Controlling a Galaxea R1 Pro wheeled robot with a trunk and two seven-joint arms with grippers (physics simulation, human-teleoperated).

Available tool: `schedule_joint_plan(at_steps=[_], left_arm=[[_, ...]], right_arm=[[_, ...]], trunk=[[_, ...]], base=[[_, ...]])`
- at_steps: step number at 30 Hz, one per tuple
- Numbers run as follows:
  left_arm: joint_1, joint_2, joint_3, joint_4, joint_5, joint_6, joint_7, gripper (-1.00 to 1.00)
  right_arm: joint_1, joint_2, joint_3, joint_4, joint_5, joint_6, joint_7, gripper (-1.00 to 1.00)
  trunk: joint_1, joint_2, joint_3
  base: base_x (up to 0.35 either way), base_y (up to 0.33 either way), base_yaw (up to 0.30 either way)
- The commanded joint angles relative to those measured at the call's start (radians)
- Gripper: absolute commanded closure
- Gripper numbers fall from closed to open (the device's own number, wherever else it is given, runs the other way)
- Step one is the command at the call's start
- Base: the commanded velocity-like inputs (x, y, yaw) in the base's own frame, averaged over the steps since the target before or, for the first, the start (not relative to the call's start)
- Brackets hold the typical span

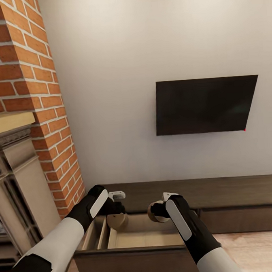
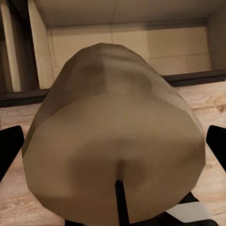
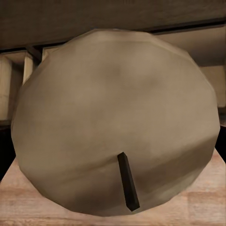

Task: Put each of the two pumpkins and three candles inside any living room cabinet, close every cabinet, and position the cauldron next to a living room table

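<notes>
Room: white wall [image 1: 118,52] ahead, a brick chimney column [image 1: 32,98] at the left with a pale fireplace surround [image 1: 17,180] below it, and a black TV screen [image 1: 205,105] mounted on the wall.
Cabinet: long low dark brown unit [image 1: 237,194] under the TV screen, running along the wall.
Drawer: one drawer [image 1: 136,255] at the cabinet's left end stands pulled out, its pale inside split by dividers into narrow compartments at the left and a wider one at the right.
Left end effector [image 1: 116,218]: holding a candle over the drawer's left part; its dark fingers [image 2: 9,150] sit on either side of the candle.
Left candle [image 2: 113,141]: cream-tan stub with a dark wick, above the open drawer.
Right end effector [image 1: 157,212]: carrying a second candle above the drawer's right part, near the cabinet front.
Right candle [image 3: 117,127]: rounded tan stub with a dark wick.
Floor: light wood planks [image 1: 258,253] before the cabinet.
</notes>
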Motion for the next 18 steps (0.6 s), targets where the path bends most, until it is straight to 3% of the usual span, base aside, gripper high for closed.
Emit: schedule_joint_plan(at_steps=[1, 9, 18], left_arm=[[-0.001, 0.0, -0.004, -0.001, 0.011, 0.001, 0.012, 1.0], [-0.001, 0.0, -0.004, 0.0, 0.011, -0.001, 0.013, 1.0], [-0.001, -0.001, -0.004, 0.003, 0.011, -0.001, 0.011, 1.0]], right_arm=[[-0.001, 0.0, 0.001, -0.001, -0.011, 0.001, -0.01, 1.0], [-0.002, 0.003, 0.003, 0.002, -0.01, 0.011, -0.01, 1.0], [-0.004, 0.005, 0.006, 0.007, -0.01, 0.118, -0.013, 1.0]], trunk=[[0.0, -0.001, -0.001], [0.0, -0.001, -0.001], [0.0, -0.001, -0.001]], base=[[0.173, 0.037, 0.0], [0.088, 0.011, 0.0], [0.042, 0.001, 0.0]])
